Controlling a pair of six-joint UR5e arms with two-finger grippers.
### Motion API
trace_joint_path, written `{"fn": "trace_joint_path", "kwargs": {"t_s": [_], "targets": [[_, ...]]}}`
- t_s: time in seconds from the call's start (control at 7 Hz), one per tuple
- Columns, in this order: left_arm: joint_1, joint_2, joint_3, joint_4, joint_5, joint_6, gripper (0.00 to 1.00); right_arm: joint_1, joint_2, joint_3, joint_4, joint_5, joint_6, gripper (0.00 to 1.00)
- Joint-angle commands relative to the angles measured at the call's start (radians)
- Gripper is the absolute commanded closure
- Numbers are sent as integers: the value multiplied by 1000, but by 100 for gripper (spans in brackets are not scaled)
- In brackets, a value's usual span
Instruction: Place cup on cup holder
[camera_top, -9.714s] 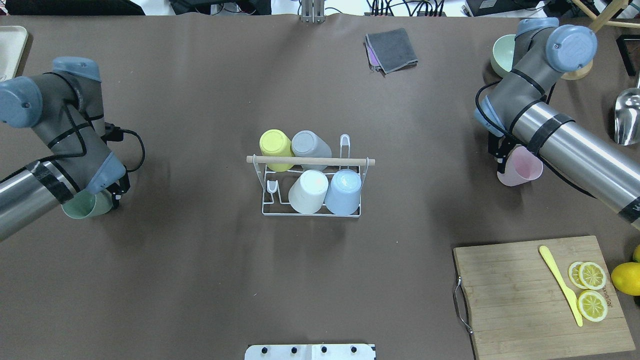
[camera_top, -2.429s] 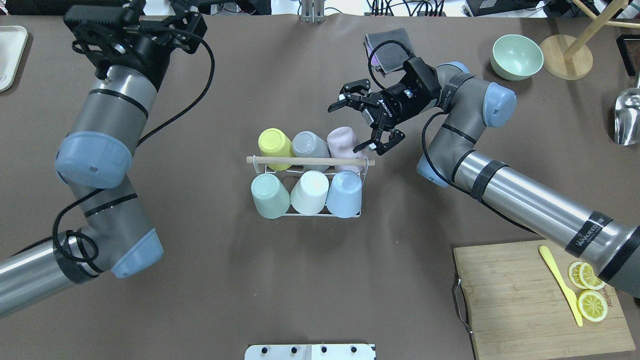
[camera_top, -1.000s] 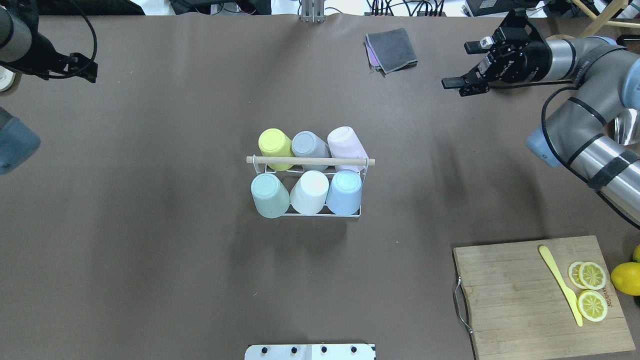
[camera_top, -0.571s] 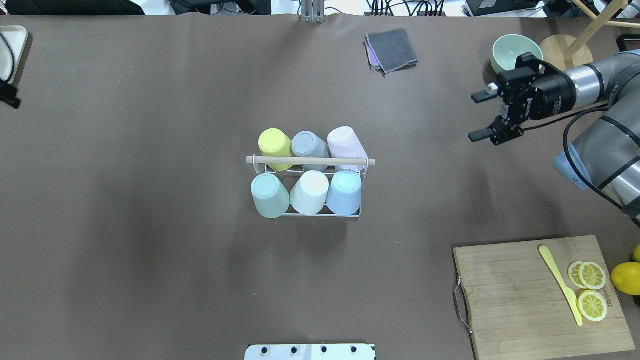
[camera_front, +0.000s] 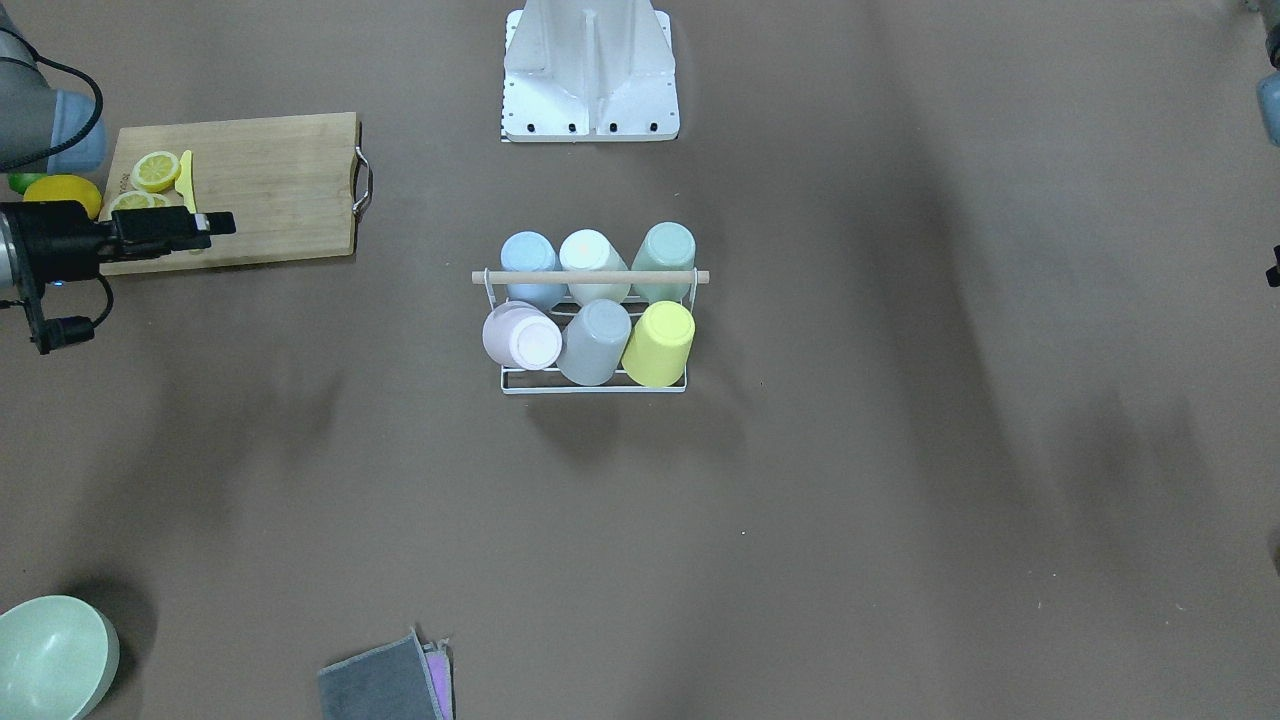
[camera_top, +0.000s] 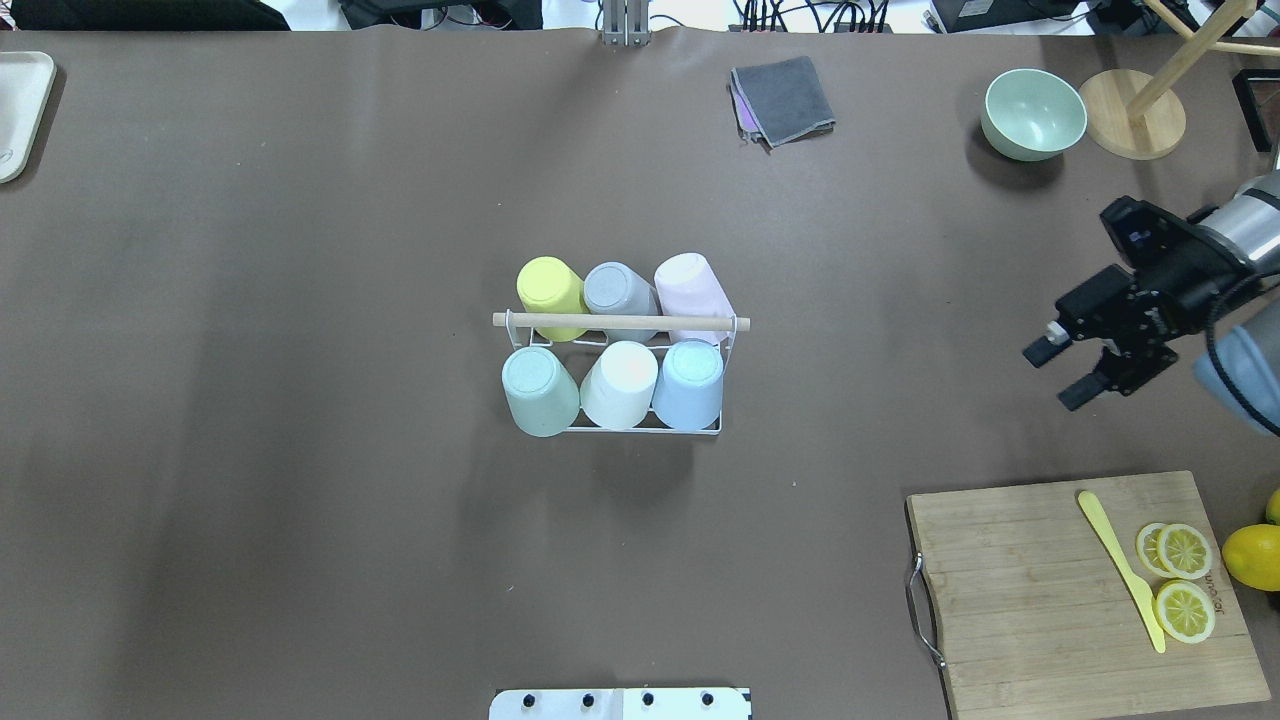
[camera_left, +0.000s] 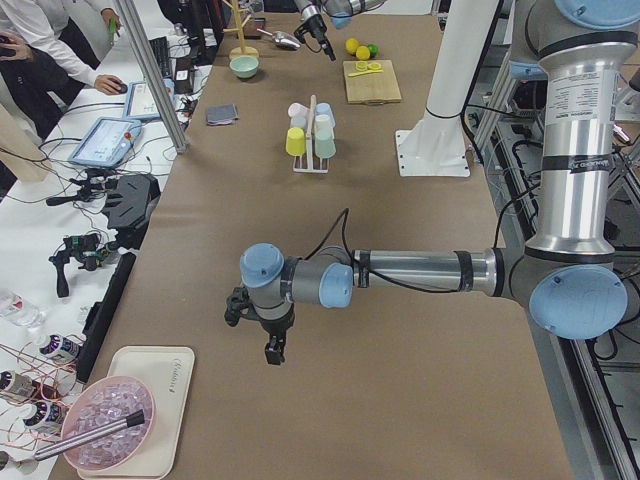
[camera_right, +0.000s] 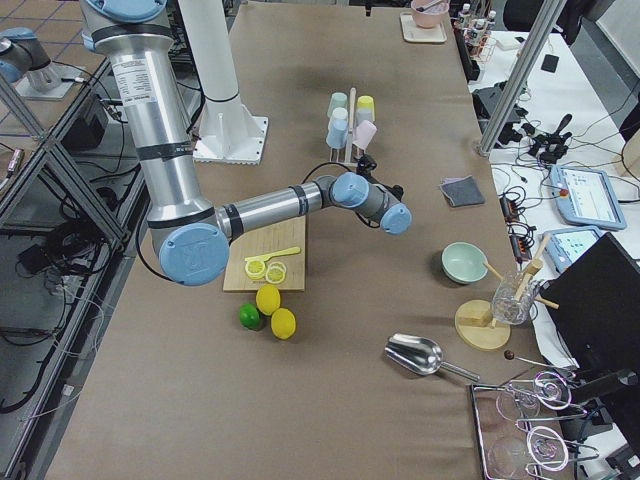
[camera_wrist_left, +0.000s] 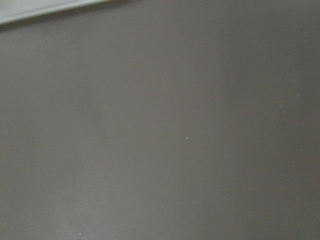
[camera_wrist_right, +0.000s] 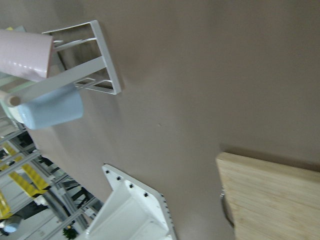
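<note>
The brown worktop (camera_top: 300, 520) is being occupied at its middle by the cup holder (camera_top: 620, 321). Its long axis, marked by the wooden rod, is being laid left to right across the robot's front. All six places are being filled by upturned cups: the yellow cup (camera_top: 550, 285), grey cup (camera_top: 617, 288) and pink cup (camera_top: 690, 283) in the far row, and the green cup (camera_top: 538, 388), cream cup (camera_top: 620, 383) and blue cup (camera_top: 690, 383) in the near row. No loose cup is being shown, so the task is being judged done.

The right claw (camera_top: 1057, 373) is being held with its fingers spread apart and empty over bare worktop. The holder lies well apart from it, toward the robot's left.

The left claw (camera_left: 268, 340) is being seen only from the table's end, near a tray (camera_left: 170, 400). Its fingers are being held apart. It is being judged the farther of the two from the holder.

A burnt-in mark is being shown on the cutting board (camera_top: 1060, 590), too small to be read.
</note>
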Motion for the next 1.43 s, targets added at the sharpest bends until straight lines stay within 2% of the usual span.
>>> {"fn": "trace_joint_path", "kwargs": {"t_s": [0.0, 0.14, 0.29, 0.57, 0.71, 0.86, 1.0, 1.14, 1.29], "targets": [[-21, 4, 6, 89, -60, 21, 3, 143, -46, 1, 167, -303, 2, 2], [-21, 6, -26, 91, -117, 9, 3, 192, -46, -28, 220, -461, 2, 1], [-19, 6, -23, 79, -148, 7, 3, 223, -51, -35, 222, -571, 19, 1], [-19, -3, -63, 77, -146, 4, 3, 332, -105, -52, 297, -616, 75, 6], [-17, -6, -68, 76, -143, 9, 3, 343, -132, -53, 355, -682, 85, 6], [-19, -3, -74, 67, -151, 14, 3, 355, -132, -41, 444, -804, 178, 6], [-17, 3, -71, 35, -148, 15, 3, 358, -147, -23, 546, -908, 359, 6], [-16, 1, -69, 16, -148, 14, 2, 360, -176, -20, 591, -920, 475, 5], [-13, 1, -65, 16, -146, 4, 2, 376, -181, -21, 592, -915, 484, 4]]}}
